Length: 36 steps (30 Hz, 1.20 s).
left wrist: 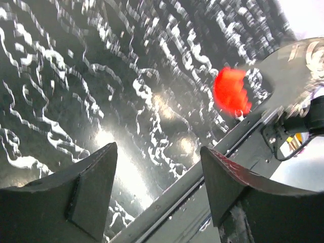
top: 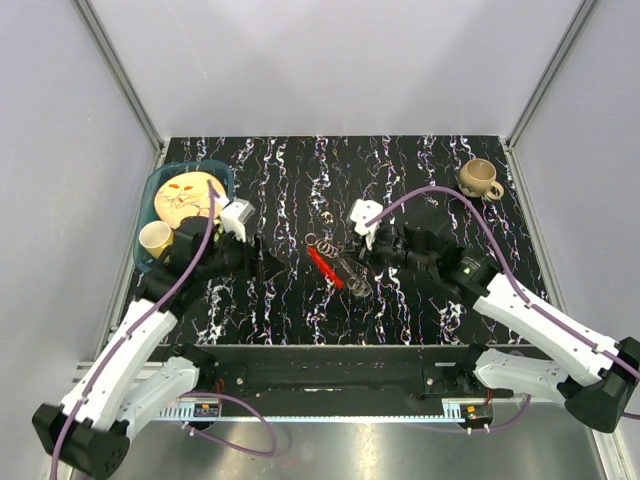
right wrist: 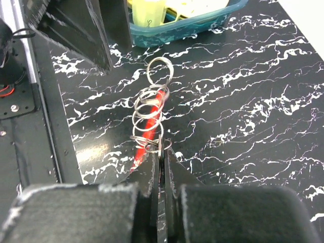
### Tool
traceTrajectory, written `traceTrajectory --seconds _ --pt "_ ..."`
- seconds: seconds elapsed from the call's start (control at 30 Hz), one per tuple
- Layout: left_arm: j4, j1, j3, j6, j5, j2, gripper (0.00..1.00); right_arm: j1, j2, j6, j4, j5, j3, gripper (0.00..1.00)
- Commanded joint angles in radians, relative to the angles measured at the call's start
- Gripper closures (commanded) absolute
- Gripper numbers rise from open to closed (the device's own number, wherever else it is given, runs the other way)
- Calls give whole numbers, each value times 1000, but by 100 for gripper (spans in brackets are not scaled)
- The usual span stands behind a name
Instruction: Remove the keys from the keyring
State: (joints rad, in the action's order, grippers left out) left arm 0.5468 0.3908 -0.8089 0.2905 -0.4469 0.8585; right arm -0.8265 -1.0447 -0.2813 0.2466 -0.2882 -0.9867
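The keyring (right wrist: 150, 107) is a chain of thin silvery loops held above the black marbled table, joined to a bright red piece (right wrist: 147, 127). My right gripper (right wrist: 162, 152) is shut on a thin flat key seen edge-on, at the near end of the loops. In the top view the right gripper (top: 360, 272) sits just right of the red piece (top: 323, 267) and the loops (top: 324, 242). My left gripper (top: 266, 262) is open and empty, left of the red piece and apart from it. In the left wrist view its jaws (left wrist: 158, 149) stand wide, with the red piece (left wrist: 232, 91) blurred beyond.
A teal bin (top: 148, 212) at the left holds a yellow plate (top: 188, 195) and a pale cup (top: 155, 238); it also shows in the right wrist view (right wrist: 202, 21). A tan mug (top: 480, 178) stands at the back right. The table's front rail (left wrist: 212, 167) runs along its near edge.
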Motion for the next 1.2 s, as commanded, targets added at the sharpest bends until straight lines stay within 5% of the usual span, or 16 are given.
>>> traceTrajectory --seconds 0.0,0.27,0.4,0.63,1.17 --pt "-189 0 22 -25 -17 -166 32 3 -1 -52 164 -69 -105 100" --pt "-427 94 71 16 -231 -199 50 3 -93 62 351 -117 -268 100" --pt "-528 178 82 41 -274 -168 51 1 -138 125 453 -193 -334 100" --pt "-610 336 80 27 -237 -67 50 0 -46 149 388 -261 -270 100" --pt "-716 408 51 55 -357 7 52 0 35 137 388 -322 -202 100"
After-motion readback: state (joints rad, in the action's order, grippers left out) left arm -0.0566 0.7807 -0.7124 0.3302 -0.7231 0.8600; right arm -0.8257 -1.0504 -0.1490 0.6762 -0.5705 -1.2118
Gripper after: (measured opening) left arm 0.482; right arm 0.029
